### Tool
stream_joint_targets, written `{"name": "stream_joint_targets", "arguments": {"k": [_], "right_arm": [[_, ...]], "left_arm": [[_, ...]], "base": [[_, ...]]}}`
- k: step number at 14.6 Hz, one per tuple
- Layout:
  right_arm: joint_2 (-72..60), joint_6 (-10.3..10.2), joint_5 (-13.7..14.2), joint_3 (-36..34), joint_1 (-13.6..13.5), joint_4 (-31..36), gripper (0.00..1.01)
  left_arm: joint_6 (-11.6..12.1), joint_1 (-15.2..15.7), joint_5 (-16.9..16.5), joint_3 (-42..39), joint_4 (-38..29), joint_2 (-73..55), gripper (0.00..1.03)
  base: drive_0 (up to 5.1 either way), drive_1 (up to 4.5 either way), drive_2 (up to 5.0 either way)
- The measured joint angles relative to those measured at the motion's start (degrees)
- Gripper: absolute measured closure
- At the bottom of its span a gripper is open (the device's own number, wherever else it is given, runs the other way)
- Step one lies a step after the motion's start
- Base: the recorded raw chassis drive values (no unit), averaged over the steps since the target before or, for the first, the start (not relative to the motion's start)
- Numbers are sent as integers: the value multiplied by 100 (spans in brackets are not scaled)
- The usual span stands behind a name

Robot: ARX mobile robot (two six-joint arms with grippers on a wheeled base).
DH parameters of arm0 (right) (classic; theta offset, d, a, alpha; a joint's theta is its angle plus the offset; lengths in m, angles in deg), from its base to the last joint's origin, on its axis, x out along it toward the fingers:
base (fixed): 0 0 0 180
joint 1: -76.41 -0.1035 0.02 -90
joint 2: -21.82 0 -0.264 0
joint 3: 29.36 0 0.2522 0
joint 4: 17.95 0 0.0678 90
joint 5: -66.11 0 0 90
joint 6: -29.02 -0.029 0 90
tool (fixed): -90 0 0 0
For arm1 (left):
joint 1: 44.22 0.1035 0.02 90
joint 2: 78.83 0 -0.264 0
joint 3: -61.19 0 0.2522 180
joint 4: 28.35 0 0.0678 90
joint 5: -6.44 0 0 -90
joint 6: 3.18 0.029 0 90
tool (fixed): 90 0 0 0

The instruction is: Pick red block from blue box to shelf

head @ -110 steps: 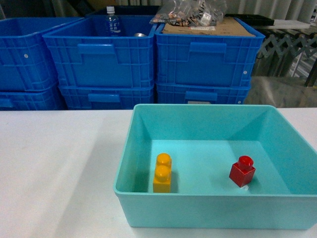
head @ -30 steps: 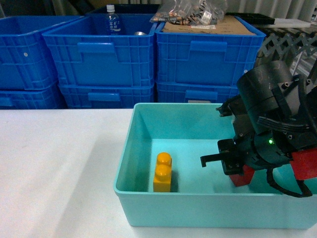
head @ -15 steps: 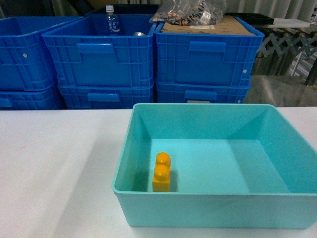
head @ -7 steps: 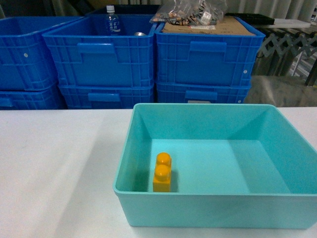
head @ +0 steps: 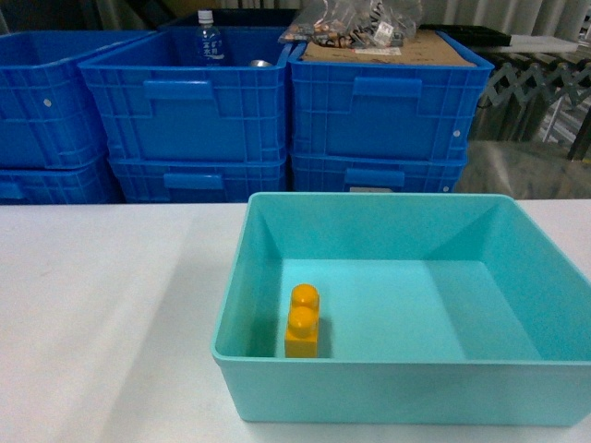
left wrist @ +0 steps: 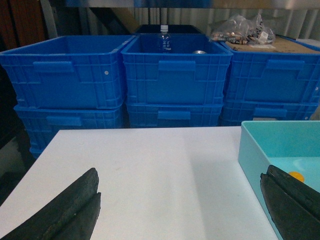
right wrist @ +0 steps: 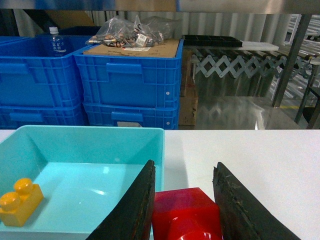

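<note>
The red block [right wrist: 186, 214] is clamped between the dark fingers [right wrist: 139, 205] of my right gripper [right wrist: 184, 164], held above the white table just past the right wall of the blue box [right wrist: 85, 144]. In the head view the blue box [head: 369, 378] holds only a yellow-orange brick [head: 302, 321]; no gripper or red block shows there. My left gripper [left wrist: 181, 172] is wide open over bare table, left of the blue box [left wrist: 250, 150]. A shiny steel upright [right wrist: 292, 55] of the shelf stands at the far right.
Stacked dark blue crates [head: 194, 120] stand behind the table, one carrying a bottle [head: 210, 39], another cardboard and bagged parts [head: 360, 23]. A folding lattice barrier [right wrist: 235, 62] lies beyond. The white table [right wrist: 260, 160] stretches to the right of the box.
About two seconds ago my right arm was in the box around the red block; arm and block have since left the head view. Nothing but my right arm and the block has moved in the last second.
</note>
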Motion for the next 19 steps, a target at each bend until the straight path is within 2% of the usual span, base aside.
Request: {"name": "stream_joint_targets", "arguments": {"k": [5, 11, 13, 19], "right_arm": [[831, 20, 2, 0, 0, -824, 73], [1440, 24, 2, 0, 0, -1443, 73], [2334, 31, -11, 2, 0, -2465, 73], [2391, 35, -11, 2, 0, -2450, 73]], "left_arm": [[-2, 0, 0, 0, 0, 0, 5], [0, 0, 0, 0, 0, 0, 5], [-2, 0, 11, 0, 0, 0, 5], [-2, 0, 0, 0, 0, 0, 5]], "base": [[0, 0, 0], [0, 0, 0], [0, 0, 0], [0, 0, 0]]}}
